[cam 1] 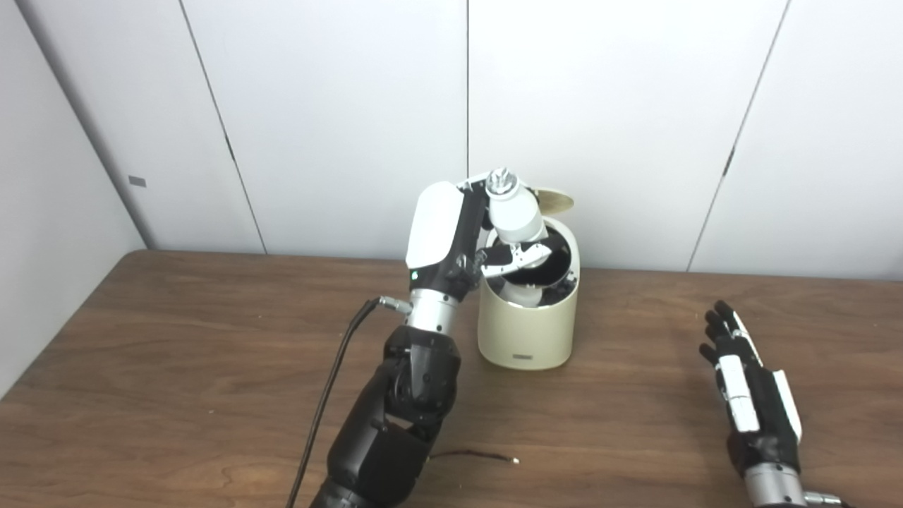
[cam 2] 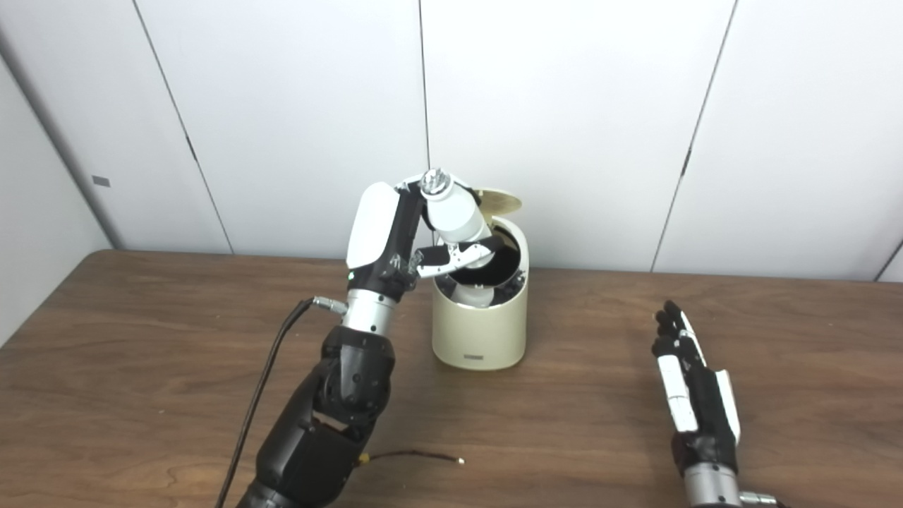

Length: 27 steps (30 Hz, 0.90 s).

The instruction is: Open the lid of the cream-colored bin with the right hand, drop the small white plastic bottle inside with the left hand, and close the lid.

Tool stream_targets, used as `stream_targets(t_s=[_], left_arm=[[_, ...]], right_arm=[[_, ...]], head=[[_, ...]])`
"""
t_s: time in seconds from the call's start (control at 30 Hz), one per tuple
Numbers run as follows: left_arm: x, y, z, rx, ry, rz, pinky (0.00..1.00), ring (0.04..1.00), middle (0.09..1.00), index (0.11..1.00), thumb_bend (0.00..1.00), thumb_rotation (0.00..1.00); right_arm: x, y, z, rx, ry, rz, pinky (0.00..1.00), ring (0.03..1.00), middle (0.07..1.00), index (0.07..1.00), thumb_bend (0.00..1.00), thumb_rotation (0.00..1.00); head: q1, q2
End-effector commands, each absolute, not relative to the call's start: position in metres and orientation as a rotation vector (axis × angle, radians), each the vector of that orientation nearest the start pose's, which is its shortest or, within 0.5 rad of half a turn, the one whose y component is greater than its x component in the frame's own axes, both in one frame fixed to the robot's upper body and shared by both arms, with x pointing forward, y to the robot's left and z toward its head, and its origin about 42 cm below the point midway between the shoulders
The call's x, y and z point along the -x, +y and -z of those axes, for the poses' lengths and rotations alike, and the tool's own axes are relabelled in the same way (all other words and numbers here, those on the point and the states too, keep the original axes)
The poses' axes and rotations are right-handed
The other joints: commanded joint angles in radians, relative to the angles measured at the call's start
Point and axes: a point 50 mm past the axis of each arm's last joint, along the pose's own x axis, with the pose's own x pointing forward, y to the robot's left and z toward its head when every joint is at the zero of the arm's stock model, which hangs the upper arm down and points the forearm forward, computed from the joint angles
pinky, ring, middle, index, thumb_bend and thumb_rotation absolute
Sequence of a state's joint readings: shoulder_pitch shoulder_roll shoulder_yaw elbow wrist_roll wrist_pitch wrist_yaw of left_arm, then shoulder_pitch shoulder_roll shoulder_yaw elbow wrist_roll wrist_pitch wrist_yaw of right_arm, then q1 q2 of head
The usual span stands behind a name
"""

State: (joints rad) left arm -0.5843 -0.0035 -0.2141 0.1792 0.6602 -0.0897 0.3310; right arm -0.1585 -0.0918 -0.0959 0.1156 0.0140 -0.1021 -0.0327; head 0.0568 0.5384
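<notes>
Closest to us, a thin dark wire (cam 1: 471, 456) lies on the brown table (cam 1: 176, 367) near the left arm. The right robot hand (cam 1: 749, 384) waits low over the table, well apart from the bin. Its fingers are spread out straight and it holds nothing.

Farther back, the left robot hand (cam 1: 487, 233) is lifted up over the cream-colored bin (cam 1: 528, 331). It is wrapped around the small white plastic bottle (cam 1: 513, 210). The bottle is tilted, with its cap end up, right above the dark open mouth of the bin. It has not been let go.

Behind the bottle, the lid (cam 1: 554, 200) stands up at the back of the bin.

So the first step looks done, because the lid is open. The bottle is in the right spot to fall in. What is left is to let the bottle drop inside, move the left robot hand away, and shut the lid.
</notes>
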Motion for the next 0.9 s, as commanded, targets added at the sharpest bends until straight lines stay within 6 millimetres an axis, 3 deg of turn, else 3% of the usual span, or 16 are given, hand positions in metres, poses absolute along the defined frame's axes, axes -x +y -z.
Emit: stream_targets(t_s=[0.0, 0.43, 0.87], left_arm=[[-0.430, 0.094, -0.286, -0.590, -0.792, -0.071, 0.34, 0.407, 0.494, 0.519, 0.47, 0.00], [-0.456, 0.089, -0.256, -0.621, -0.814, -0.047, 0.34, 0.413, 0.489, 0.515, 0.47, 0.00], [-0.465, 0.092, -0.240, -0.697, -0.847, -0.031, 0.35, 0.412, 0.507, 0.497, 0.47, 0.00]], right_arm=[[-0.320, -0.249, -0.094, 0.025, -0.074, 0.097, 0.94, 0.964, 0.940, 0.932, 0.62, 0.87], [-0.320, -0.245, -0.096, 0.015, -0.073, 0.106, 0.94, 0.960, 0.931, 0.926, 0.60, 0.87], [-0.321, -0.241, -0.098, 0.022, -0.081, 0.106, 0.90, 0.943, 0.919, 0.911, 0.59, 0.88]], head=[[-0.001, 0.001], [-0.014, 0.002], [-0.015, 0.001]])
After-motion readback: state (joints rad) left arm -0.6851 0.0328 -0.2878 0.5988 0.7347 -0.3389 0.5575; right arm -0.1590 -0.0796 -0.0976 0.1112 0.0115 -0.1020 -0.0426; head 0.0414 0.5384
